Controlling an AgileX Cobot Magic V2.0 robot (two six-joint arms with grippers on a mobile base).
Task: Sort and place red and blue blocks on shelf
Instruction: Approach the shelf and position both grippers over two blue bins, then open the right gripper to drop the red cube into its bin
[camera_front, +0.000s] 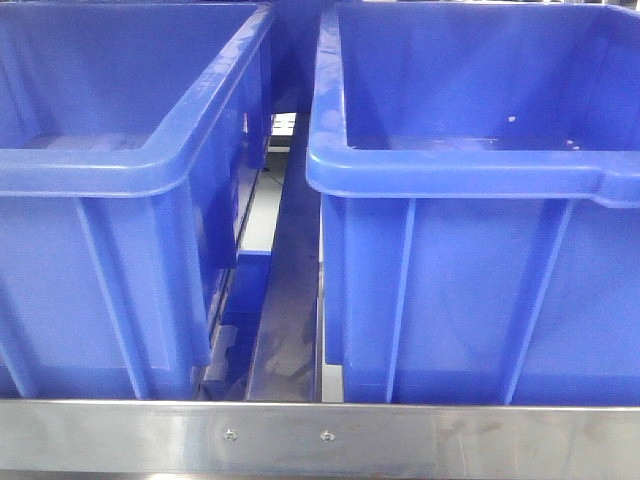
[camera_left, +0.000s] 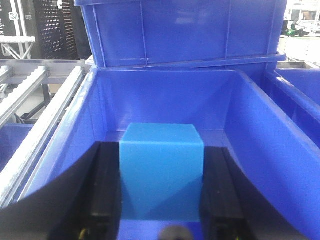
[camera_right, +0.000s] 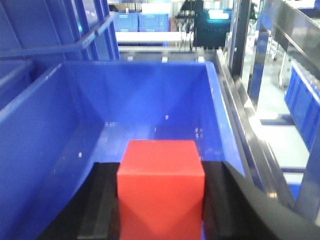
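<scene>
My left gripper (camera_left: 161, 156) is shut on the blue block (camera_left: 161, 172), a plain bright blue cube held between its black fingers (camera_left: 102, 190). It hangs over the inside of a large blue bin (camera_left: 165, 100). My right gripper (camera_right: 161, 172) is shut on the red block (camera_right: 161, 187), a plain red cube between its black fingers (camera_right: 102, 200), over the inside of another blue bin (camera_right: 160, 90). The shelf's steel front rail (camera_front: 450, 440) with two small screws runs along the bottom of the front view. Neither gripper nor block shows in the front view.
Two large blue bins (camera_front: 110, 170) (camera_front: 470, 170) stand side by side on the shelf with a narrow gap between them. A second bin (camera_left: 185, 30) is stacked behind the left one. Roller tracks (camera_left: 45, 120) run to its left. Steel shelf framing (camera_right: 250, 130) runs on the right.
</scene>
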